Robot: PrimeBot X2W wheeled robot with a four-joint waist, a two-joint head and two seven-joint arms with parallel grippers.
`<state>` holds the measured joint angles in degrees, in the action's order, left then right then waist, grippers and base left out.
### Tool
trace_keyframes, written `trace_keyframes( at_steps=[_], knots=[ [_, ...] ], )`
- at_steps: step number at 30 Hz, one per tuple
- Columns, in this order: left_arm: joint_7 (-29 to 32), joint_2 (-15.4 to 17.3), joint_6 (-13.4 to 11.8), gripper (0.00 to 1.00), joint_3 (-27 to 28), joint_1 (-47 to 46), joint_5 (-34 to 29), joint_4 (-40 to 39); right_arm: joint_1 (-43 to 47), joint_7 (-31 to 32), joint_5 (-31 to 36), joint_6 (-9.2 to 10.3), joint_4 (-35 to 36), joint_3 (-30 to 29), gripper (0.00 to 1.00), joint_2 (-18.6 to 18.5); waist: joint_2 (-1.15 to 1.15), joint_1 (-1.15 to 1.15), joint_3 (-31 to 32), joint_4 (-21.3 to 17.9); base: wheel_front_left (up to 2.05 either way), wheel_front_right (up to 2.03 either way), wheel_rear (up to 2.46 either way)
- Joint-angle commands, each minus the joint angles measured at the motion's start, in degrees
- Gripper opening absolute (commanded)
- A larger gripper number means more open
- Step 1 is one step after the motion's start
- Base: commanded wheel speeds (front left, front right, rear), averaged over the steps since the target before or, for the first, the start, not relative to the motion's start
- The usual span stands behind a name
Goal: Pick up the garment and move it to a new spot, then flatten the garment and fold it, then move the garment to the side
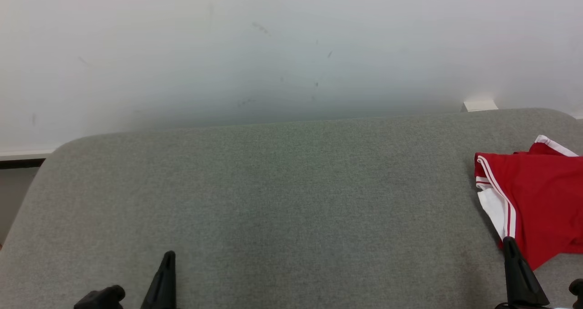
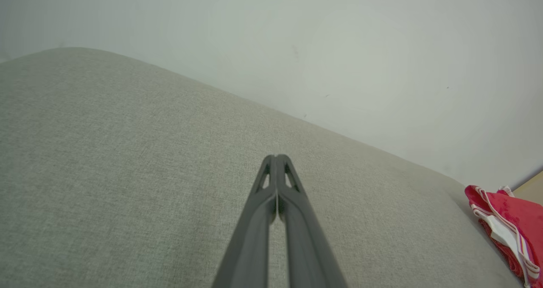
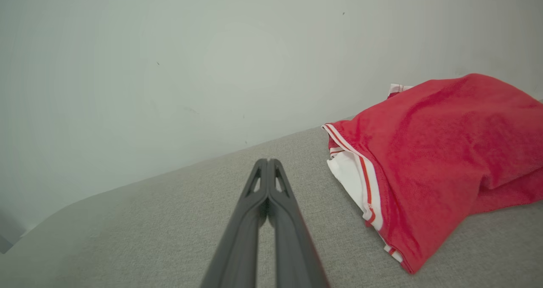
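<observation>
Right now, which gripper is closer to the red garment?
Right. The right gripper, shut, sits just beside the red garment, apart from its striped edge. The left gripper, also shut, is far across the grey cushion from it.

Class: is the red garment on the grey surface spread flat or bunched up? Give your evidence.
Bunched, not spread. The garment humps up on the grey surface, red cloth lapping over a white layer.
</observation>
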<state>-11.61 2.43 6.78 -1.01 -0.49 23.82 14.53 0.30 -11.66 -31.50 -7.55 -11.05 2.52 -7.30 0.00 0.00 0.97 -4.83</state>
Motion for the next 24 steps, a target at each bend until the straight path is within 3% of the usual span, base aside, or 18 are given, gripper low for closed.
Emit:
trace_keyframes(
  at_steps=[1,24],
  knots=[
    [0.4,0.2,0.1,0.00,0.4,-1.4,2.6,-0.9,-1.5,0.4,-2.1,0.01,0.6,-0.6,0.00,-0.3,0.00,0.00,0.0,0.0,0.00,0.00,0.00],
    [5.7,0.3,0.3,0.00,2.6,-2.8,22.7,-0.9,-3.3,5.6,-20.1,0.03,-0.4,-3.0,0.00,0.9,0.00,0.00,-0.2,1.0,0.00,0.00,0.00]
  ],
)
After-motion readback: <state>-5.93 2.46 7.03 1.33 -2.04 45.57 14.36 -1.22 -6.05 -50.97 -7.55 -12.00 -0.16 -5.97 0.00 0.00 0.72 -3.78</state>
